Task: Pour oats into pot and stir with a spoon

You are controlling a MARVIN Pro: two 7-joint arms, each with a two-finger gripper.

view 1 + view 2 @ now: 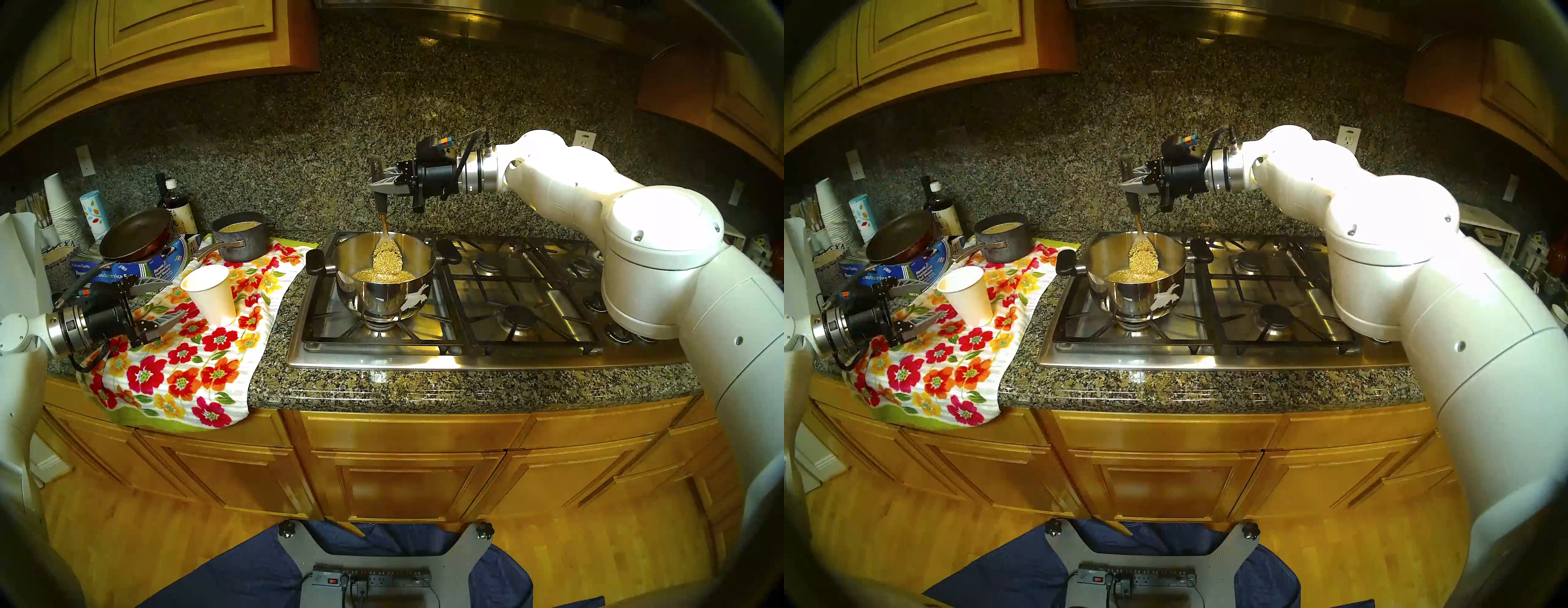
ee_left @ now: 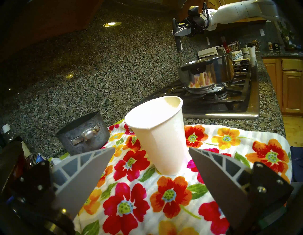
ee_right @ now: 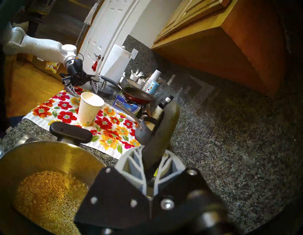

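Observation:
The steel pot [image 1: 384, 297] [image 1: 1136, 295] stands on the front left burner with a bed of oats [image 1: 384, 276] [image 3: 49, 193] in it. My right gripper [image 1: 379, 180] [image 1: 1129, 178] [image 3: 152, 157], level above the pot's far rim, is shut on the black handle of the spoon [image 1: 387, 254] [image 2: 178, 44]. The spoon hangs nearly upright, its bowl covered in oats, low inside the pot. My left gripper [image 1: 169, 303] [image 2: 152, 148] is open just left of a white paper cup [image 1: 210, 295] [image 2: 160, 139], which stands upright on the floral towel, apart from the fingers.
A dark grey saucepan [image 1: 239, 237] with grain in it sits at the towel's [image 1: 191, 365] far edge. A frying pan [image 1: 135, 233] rests on a blue box, with bottles and stacked cups behind. The pot's black handles stick out left and right. My right elbow hangs over the cooktop's [image 1: 488, 339] right burners.

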